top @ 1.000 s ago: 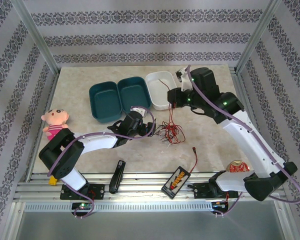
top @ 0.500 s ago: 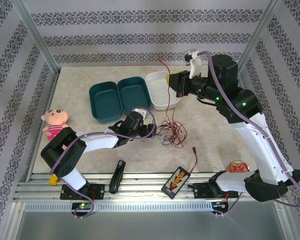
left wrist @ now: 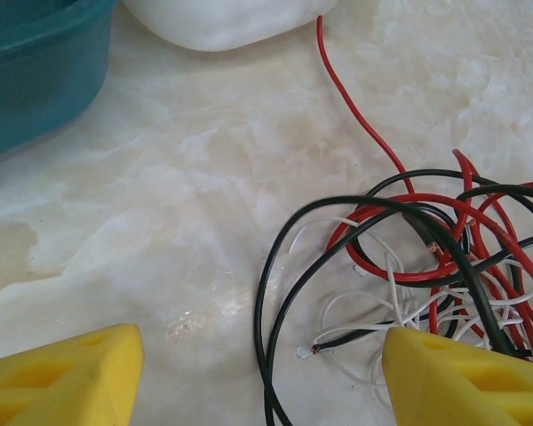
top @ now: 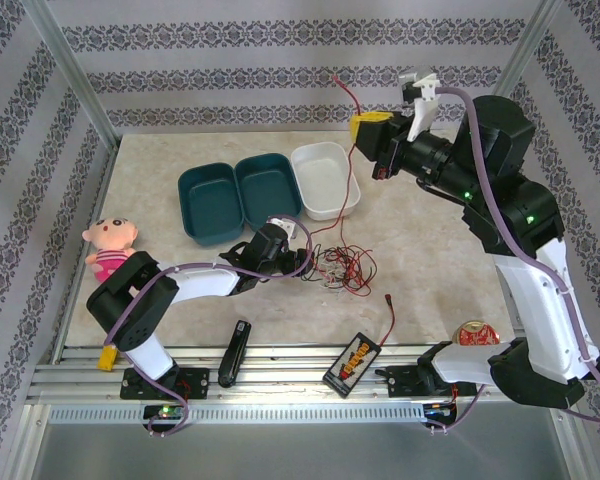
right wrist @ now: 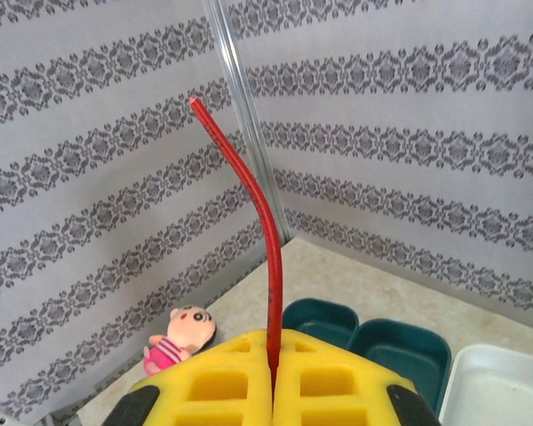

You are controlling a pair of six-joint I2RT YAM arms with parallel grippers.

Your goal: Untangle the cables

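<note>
The cables lie tangled on the table's middle: red, black and white thin wires. My right gripper is raised high near the back wall, shut on the red cable, which runs slanting down to the tangle; its free end sticks up above the fingers. In the right wrist view the gripper pinches that red strand between its yellow pads. My left gripper hangs low over the tangle's left edge, open, with two black strands between its fingers. White loops lie by the right finger.
A teal double tub and a white tub stand behind the tangle. A doll lies at the left edge. A black-and-yellow box, a black tool and a round tin sit along the front.
My right arm has risen up and back with the red cable, drawing it out of the tangle. The left gripper stayed at the tangle and narrowed a little.
</note>
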